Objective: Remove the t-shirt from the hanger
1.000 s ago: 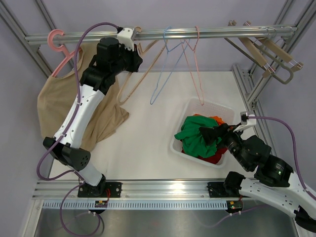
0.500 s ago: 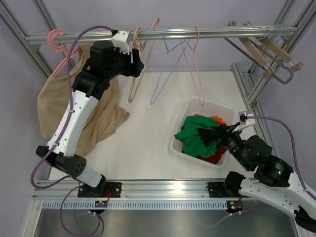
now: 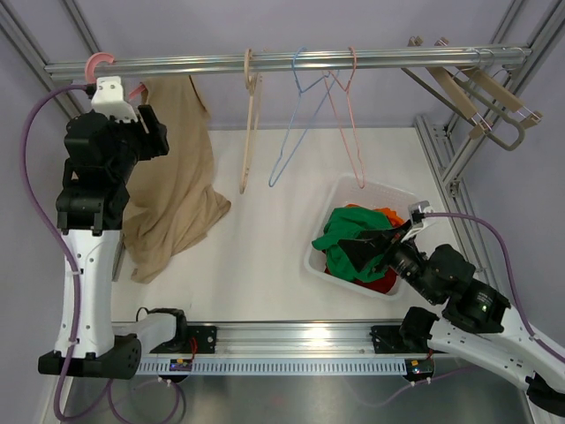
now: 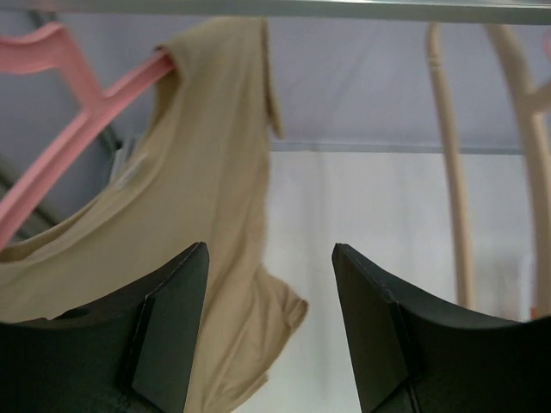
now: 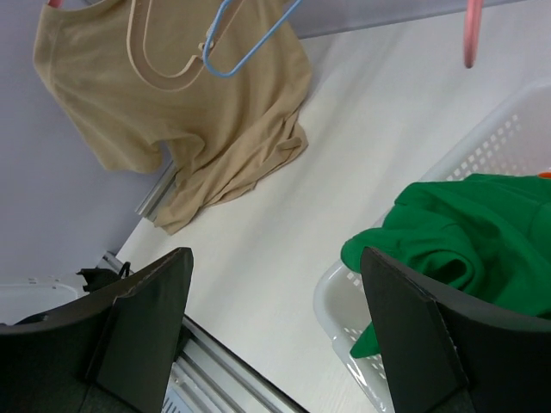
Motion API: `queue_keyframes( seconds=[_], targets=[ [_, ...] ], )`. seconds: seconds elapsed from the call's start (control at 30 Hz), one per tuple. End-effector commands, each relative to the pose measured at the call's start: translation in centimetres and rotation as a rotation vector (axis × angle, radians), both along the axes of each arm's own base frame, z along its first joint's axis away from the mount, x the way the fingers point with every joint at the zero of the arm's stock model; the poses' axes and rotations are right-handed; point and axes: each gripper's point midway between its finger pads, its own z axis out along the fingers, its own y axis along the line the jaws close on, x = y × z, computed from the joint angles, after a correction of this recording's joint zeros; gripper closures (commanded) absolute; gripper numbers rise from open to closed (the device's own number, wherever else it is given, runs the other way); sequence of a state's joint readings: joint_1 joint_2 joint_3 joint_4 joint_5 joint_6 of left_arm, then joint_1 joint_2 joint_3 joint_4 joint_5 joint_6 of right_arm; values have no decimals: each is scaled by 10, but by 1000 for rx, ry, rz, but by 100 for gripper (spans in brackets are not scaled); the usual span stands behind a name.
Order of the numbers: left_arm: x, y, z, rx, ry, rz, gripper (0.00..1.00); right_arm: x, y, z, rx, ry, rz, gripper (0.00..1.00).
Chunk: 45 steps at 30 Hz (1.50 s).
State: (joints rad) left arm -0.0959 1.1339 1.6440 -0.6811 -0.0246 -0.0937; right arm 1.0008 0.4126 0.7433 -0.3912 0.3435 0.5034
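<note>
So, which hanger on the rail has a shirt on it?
The thick pink hanger at the far left: it alone carries the beige t-shirt. The cream hanger, blue hanger and thin pink hanger hang bare.

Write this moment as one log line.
shirt: on pink hanger | left gripper: open, facing shirt | right gripper: open, near basket

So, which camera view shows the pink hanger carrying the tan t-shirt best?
Left wrist: the pink hanger fills its left side, one shoulder running into the neck of the tan t-shirt. Top external shows little beyond its hook on the rail; right wrist shows the shirt, hardly any hanger.
</note>
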Motion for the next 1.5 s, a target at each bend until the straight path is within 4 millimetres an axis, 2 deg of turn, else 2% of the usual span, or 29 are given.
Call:
queue_keyframes(
  seconds=[0.0,0.17,0.3,0.43,0.53,0.73,0.93,0.97,1.03,1.13,1.2,1.27,1.3,1.37,1.4,1.47],
  targets=[
    [7,41,0,22,-21,143,35,-12,23,7,42,-35,133,12],
    [26,67,6,95,-17,176,30,-18,37,-2,55,-28,202,12],
    [35,66,4,170,-5,132,25,-19,43,-3,55,-39,229,12],
    [51,83,0,256,25,186,21,-20,52,-8,20,-44,269,11],
    [58,95,7,287,26,246,20,-18,56,-13,-7,-45,274,11],
    [70,100,20,301,4,245,20,-20,68,-22,-27,-35,320,11],
    [76,116,13,331,30,291,20,-18,72,-30,-51,-17,327,11],
    [78,125,10,330,42,317,20,-18,73,-29,-51,-19,328,11],
    [87,129,-4,308,70,306,20,-18,73,-30,-56,-17,328,11],
    [93,128,-18,294,99,282,21,-16,71,-28,-59,-20,315,10],
    [92,122,-17,268,89,254,28,-15,72,-27,-57,-23,315,11],
    [85,114,-1,252,33,230,38,-16,74,-24,-50,-22,325,11],
    [83,111,5,239,11,224,46,-17,75,-23,-49,-23,331,11],
    [76,107,18,228,-29,217,54,-18,76,-22,-45,-22,337,11],
    [74,105,20,219,-37,208,61,-18,76,-21,-42,-20,339,11],
    [74,98,20,205,-43,177,68,-19,74,-18,-38,-23,338,11]
  ],
)
